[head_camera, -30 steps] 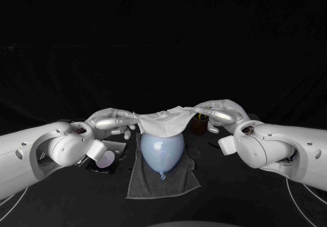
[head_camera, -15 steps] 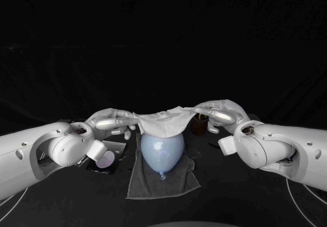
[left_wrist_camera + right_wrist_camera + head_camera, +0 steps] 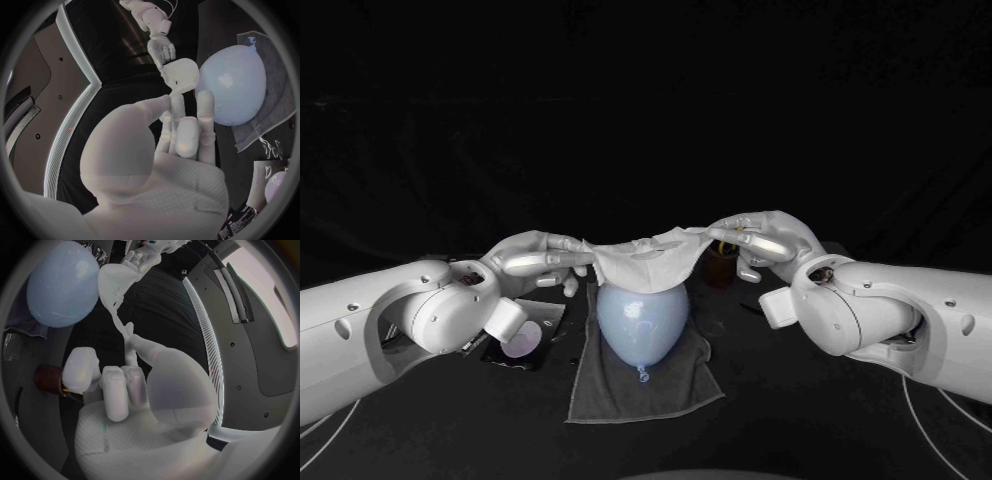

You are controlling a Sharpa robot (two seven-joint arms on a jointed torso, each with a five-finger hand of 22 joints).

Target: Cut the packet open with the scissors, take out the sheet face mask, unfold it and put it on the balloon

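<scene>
Late stage: sheet face mask (image 3: pixel 646 258) out and unfolded, stretched at frame centre between left hand (image 3: pixel 535 255) and right hand (image 3: pixel 764 238), each pinching one edge, over the top end of the pale blue balloon (image 3: pixel 643 320) lying on a grey towel (image 3: pixel 625 395) below centre; only laying it on remains.

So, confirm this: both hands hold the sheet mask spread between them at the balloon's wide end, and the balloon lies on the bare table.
Not bare table: the head view shows the balloon lying on a grey cloth. The rest stands: the left hand and the right hand hold the sheet mask spread between them at its wide end.
</scene>
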